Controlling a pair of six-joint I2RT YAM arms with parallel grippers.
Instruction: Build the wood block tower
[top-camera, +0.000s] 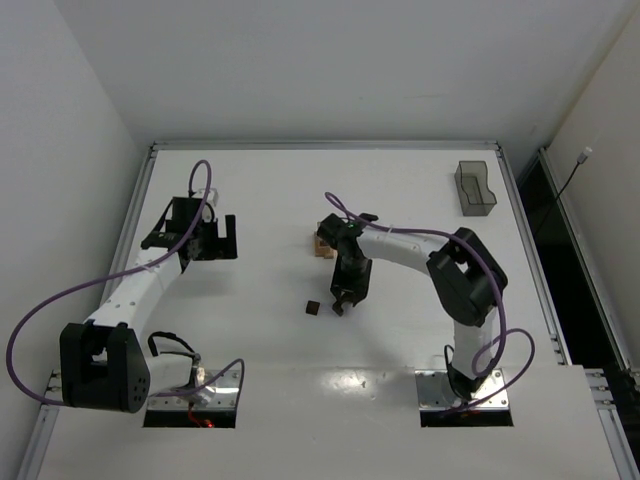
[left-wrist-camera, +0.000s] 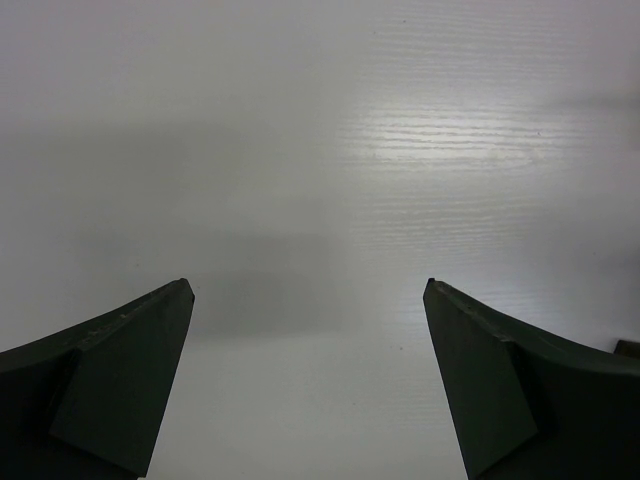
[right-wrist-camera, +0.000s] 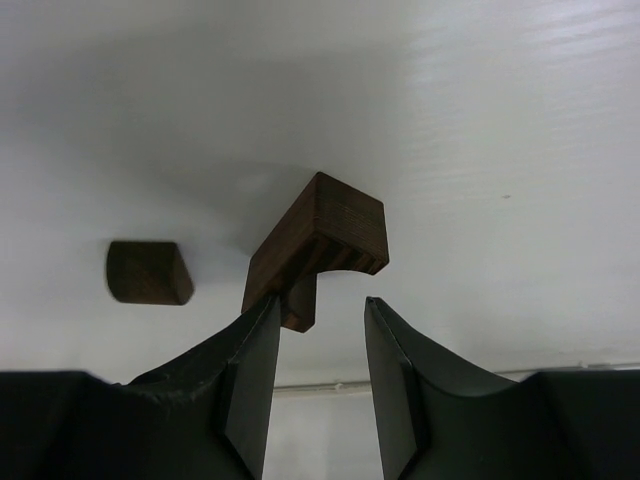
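Risk: right end effector (right-wrist-camera: 321, 300) half-closed about dark arch block (right-wrist-camera: 330, 225), grip unconfirmed; one-sided leg contact could twist it loose.

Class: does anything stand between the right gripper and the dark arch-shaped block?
Nothing visible does. The arch-shaped block has one leg between the fingers of the right gripper, against one of them. The small dark block lies apart, off to one side.

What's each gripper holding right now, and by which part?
The left gripper holds nothing, jaws wide open. In the right gripper, the arch block leans a leg against one finger, gap to the other; a hold cannot be told.
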